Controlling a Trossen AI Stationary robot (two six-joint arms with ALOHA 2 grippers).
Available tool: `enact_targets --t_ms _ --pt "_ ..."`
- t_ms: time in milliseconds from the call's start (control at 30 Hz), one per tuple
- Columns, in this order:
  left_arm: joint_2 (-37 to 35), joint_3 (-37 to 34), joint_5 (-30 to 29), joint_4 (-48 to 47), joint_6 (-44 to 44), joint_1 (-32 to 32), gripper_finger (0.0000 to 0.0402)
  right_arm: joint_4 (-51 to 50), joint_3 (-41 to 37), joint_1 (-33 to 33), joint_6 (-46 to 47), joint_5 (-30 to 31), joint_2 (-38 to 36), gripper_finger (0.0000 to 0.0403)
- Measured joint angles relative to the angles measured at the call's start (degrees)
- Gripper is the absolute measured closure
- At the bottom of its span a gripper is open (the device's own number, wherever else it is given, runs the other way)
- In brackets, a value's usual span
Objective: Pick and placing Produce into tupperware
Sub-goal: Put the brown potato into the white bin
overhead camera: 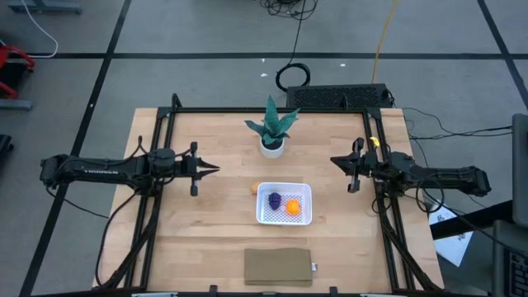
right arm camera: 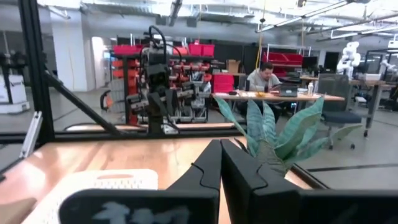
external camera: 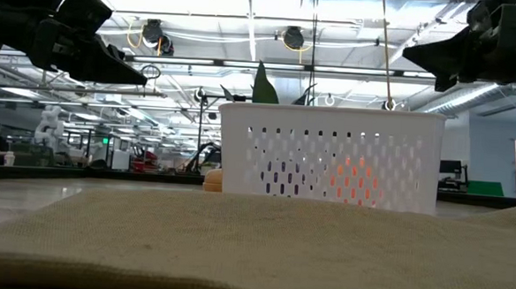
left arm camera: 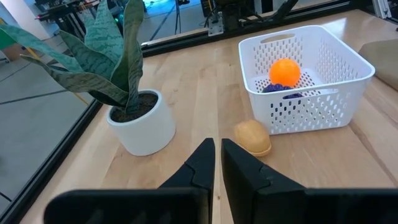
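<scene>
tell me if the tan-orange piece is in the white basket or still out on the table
Out. The tan-orange piece lies on the wooden table just outside the white basket, beside its wall. Only the orange ball and purple lump sit inside.

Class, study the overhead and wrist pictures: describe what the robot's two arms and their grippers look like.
Both arms are dark, slim and jointed, with pale lettering along the left one. The left gripper and right gripper each end in two black, wedge-shaped fingers. A yellow tag sits near the right wrist.

- Left arm (overhead camera: 107, 169): slim black links, pale lettering along the forearm
- Right arm (overhead camera: 437, 176): same black build, a yellow spot near the wrist
- Both grippers: two tapered, matte black, wedge-shaped fingers (left arm camera: 202, 167)
</scene>
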Motion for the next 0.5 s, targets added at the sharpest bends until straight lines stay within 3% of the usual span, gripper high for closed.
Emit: enact_targets --t_ms 200,500 --pt "0.0 0.0 0.0 0.0 -0.1 0.0 0.0369 -3.2 0.0 0.3 1.3 -1.6 -4.8 0.0403" --pt "0.0 0.0 0.0 0.0 -0.1 0.0 0.0369 -5.0 -1.7 0.3 1.7 -1.6 -5.4 0.0403"
